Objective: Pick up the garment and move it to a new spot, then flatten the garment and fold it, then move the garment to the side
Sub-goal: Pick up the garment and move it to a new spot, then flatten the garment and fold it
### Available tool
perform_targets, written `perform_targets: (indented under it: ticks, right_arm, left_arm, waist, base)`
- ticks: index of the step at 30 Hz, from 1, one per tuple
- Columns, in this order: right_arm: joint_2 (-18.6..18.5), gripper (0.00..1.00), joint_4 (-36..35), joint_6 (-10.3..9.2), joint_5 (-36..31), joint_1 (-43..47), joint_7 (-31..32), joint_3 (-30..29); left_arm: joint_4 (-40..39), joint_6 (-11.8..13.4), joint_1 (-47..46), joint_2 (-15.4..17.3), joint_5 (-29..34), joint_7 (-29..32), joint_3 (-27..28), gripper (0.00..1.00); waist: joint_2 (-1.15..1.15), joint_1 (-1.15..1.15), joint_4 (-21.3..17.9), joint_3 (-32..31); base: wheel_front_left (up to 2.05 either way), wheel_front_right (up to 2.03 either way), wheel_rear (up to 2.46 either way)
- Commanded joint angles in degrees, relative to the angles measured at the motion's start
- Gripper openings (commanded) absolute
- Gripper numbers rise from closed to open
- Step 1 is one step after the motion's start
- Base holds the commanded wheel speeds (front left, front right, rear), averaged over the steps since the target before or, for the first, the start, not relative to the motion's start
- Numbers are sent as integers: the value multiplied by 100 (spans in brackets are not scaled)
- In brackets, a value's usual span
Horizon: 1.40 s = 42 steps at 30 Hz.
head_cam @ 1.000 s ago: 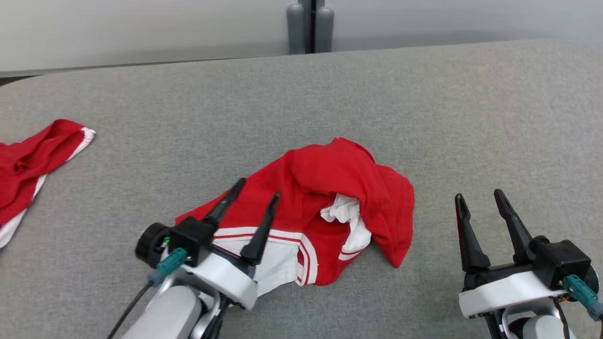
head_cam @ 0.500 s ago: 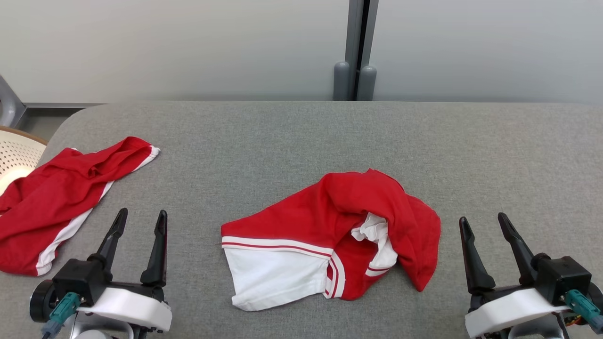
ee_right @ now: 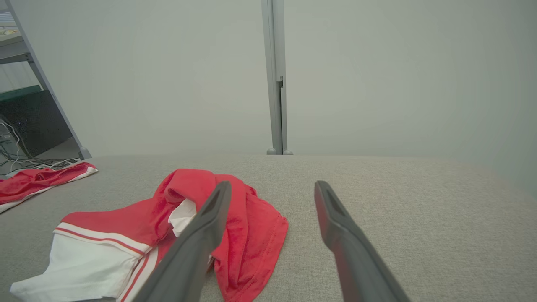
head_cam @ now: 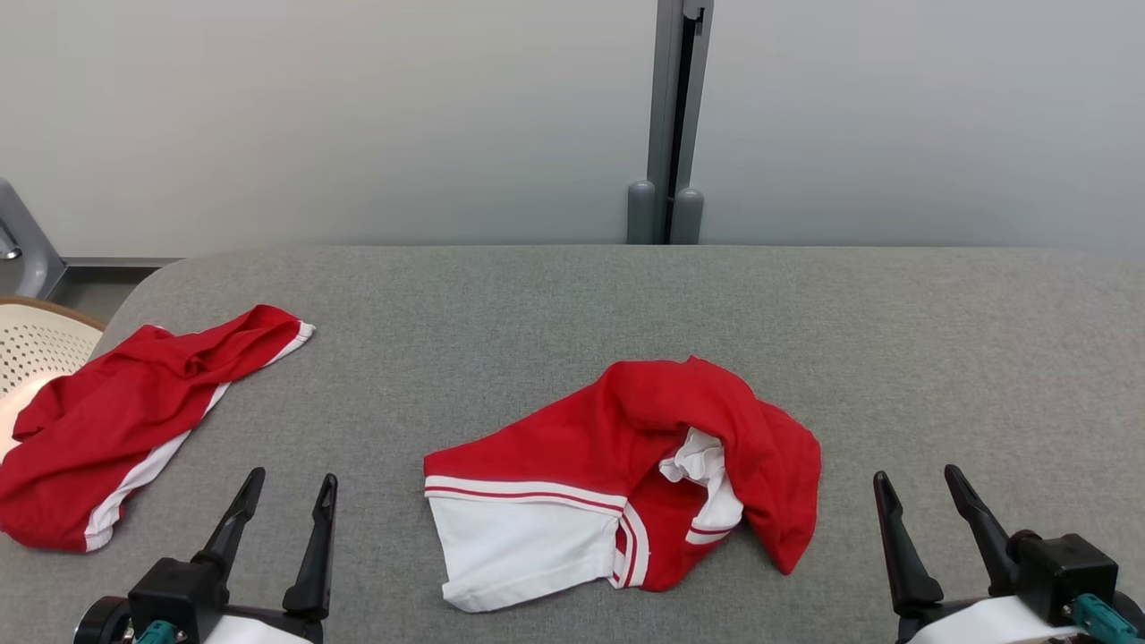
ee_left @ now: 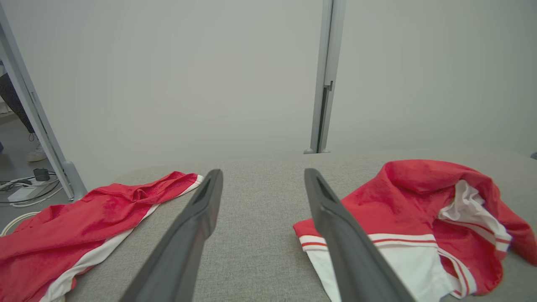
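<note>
Basket (head_cam: 40, 344) beside table (head_cam: 537, 304), contents unclear, garment (head_cam: 581, 438) crumpled centrally

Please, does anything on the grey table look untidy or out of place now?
The middle garment lies crumpled, its right side bunched up with white fabric showing. A second red garment lies rumpled by the left edge of the table.

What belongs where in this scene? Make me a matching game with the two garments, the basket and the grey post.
Things:
1. garment with white panel
2. garment with thin white stripe
3. basket
4. grey post

Places:
A. beyond the table's left end
B. upright behind the far edge
C. crumpled at the middle
D. lying on the left end

Pairs: 1-C, 2-D, 3-A, 4-B.
</note>
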Motion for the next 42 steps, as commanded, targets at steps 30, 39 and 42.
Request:
perform_targets:
  ticks: [30, 39, 42]
  right_arm:
    - [-32, 100, 462, -2, -111, 11, 269, 283]
    - [-43, 100, 1879, -2, -91, -717, 70, 622]
    - [-40, 43, 2322, -3, -113, -966, -22, 566]
  left_arm:
    - [-500, 268, -124, 60, 125, 427, -250, 100]
    - [-580, 173, -664, -118, 262, 305, -466, 100]
    - [-508, 128, -817, -148, 279, 253, -517, 100]
  waist:
    - [0, 0, 166, 172]
    - [0, 0, 566, 867]
    - [0, 0, 630, 984]
  base:
    - [0, 0, 0]
    - [0, 0, 0]
    - [0, 0, 0]
